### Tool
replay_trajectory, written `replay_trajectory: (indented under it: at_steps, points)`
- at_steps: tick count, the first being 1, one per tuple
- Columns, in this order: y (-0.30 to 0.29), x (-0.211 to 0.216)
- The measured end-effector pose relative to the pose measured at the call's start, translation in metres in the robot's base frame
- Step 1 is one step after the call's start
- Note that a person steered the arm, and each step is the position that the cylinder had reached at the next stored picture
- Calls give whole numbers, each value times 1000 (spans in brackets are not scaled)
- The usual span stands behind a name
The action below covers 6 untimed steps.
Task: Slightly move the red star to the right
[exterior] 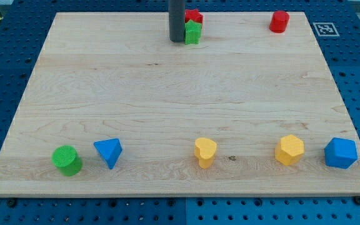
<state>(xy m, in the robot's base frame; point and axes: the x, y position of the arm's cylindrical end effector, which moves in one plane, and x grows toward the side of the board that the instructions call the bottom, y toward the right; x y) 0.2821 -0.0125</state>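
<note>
Upright at the view's top, my tip (177, 40) rests on the worktop (167, 94), just left of the green star (193, 32) fronting the red star (194, 16); this tool grips nothing.

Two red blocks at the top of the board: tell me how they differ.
The red star sits near the view's top middle, touching a green block and right beside my tip; the red cylinder stands alone toward the view's top right. The red star is partly hidden behind the green block and the rod, while the red cylinder shows whole. The star has jagged edges; the cylinder is round. Both share the same red colour.
</note>
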Motion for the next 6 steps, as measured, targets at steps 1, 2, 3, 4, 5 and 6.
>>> replay_trajectory:
  at_steps: [1, 2, 3, 4, 5, 6]
  points:
    - [-23, -11]
    - [-9, -46]
    - [49, -52]
    - [81, -37]
    - [74, -18]
    - [55, -29]
